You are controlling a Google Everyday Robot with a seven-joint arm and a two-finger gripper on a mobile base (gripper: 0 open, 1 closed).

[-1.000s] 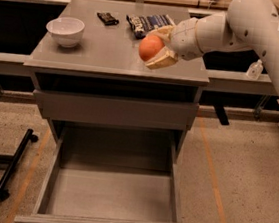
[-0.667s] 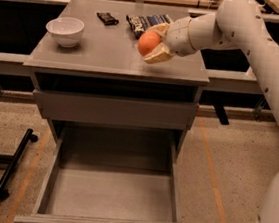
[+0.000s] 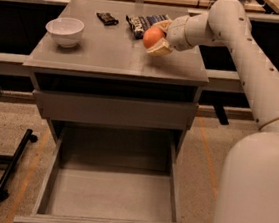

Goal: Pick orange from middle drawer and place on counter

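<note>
The orange (image 3: 152, 36) is between the fingers of my gripper (image 3: 157, 39), low over the right middle of the grey counter (image 3: 110, 55). I cannot tell whether it touches the counter top. The gripper is opening around it, and the white arm reaches in from the right. Below, the grey drawer (image 3: 109, 200) stands pulled fully out, with a bare floor. Another drawer (image 3: 114, 109) above it shows only its closed front.
A white bowl (image 3: 64, 30) stands at the counter's left rear. A small dark packet (image 3: 107, 18) and a dark snack bag (image 3: 142, 23) lie at the rear, just behind the orange. A black bar (image 3: 12, 164) lies on the floor at left.
The gripper with the orange has moved a little back and to the right over the counter, closer to the snack bag. The arm has swung nearer the camera.
</note>
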